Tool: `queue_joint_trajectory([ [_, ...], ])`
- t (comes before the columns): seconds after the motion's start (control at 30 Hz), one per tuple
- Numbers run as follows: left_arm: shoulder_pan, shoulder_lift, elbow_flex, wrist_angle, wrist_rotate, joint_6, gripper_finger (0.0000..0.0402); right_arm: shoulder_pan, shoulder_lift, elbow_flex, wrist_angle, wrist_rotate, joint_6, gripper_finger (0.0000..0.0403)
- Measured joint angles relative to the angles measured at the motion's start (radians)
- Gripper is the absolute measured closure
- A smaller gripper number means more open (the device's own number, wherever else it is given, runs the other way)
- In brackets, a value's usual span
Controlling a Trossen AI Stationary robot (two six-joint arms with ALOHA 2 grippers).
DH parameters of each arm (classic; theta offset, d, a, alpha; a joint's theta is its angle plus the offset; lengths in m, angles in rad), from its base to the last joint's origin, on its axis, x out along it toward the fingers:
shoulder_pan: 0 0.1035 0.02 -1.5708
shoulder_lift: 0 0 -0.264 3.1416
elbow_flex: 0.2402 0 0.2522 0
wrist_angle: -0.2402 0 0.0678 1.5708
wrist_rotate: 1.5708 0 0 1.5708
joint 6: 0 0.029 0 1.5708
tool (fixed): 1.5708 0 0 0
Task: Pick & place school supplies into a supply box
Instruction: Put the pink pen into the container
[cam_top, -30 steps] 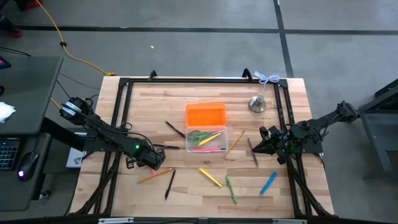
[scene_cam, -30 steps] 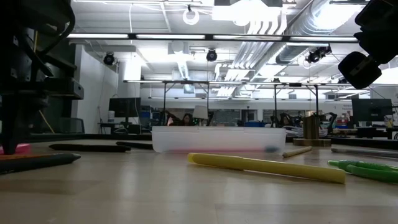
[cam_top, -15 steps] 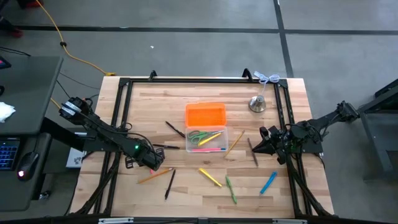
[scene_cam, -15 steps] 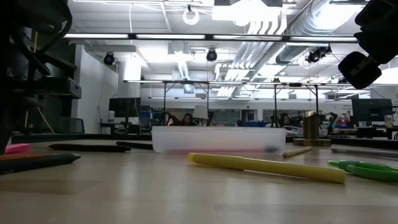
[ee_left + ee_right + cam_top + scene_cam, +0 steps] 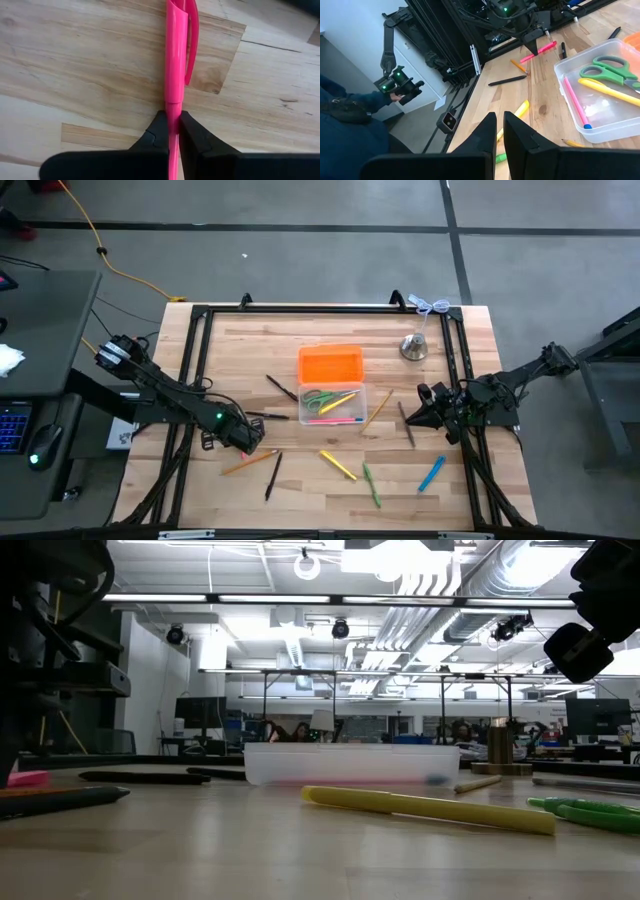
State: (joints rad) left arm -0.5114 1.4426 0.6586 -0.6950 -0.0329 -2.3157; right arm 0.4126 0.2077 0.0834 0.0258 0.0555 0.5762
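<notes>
1. Now my left gripper (image 5: 172,131) pinches the pink pen (image 5: 176,60) low on its barrel, flat on the table (image 5: 300,485) left of the supply box (image 5: 333,404).
2. To do this well, I judge I should lift straight up, keeping the pen level so it cannot pivot.
3. My right gripper (image 5: 500,131) waits closed and empty near the table's right edge.
4. Inside the clear box lie green-handled scissors (image 5: 610,67), a yellow pen (image 5: 610,91) and a thin pink pen (image 5: 575,102); its orange lid (image 5: 330,363) lies open.
</notes>
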Motion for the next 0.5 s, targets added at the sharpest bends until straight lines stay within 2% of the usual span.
queue_joint_trajectory([
  [0.3,0.002,-0.046,-0.004,-0.025,-0.024,0.015,0.0359,0.000,0.000,0.000,0.000,0.000,0.000,0.0391],
  [0.5,0.001,-0.089,0.000,-0.021,-0.005,0.036,0.0361,0.000,0.000,0.000,0.000,0.000,0.000,0.0391],
])
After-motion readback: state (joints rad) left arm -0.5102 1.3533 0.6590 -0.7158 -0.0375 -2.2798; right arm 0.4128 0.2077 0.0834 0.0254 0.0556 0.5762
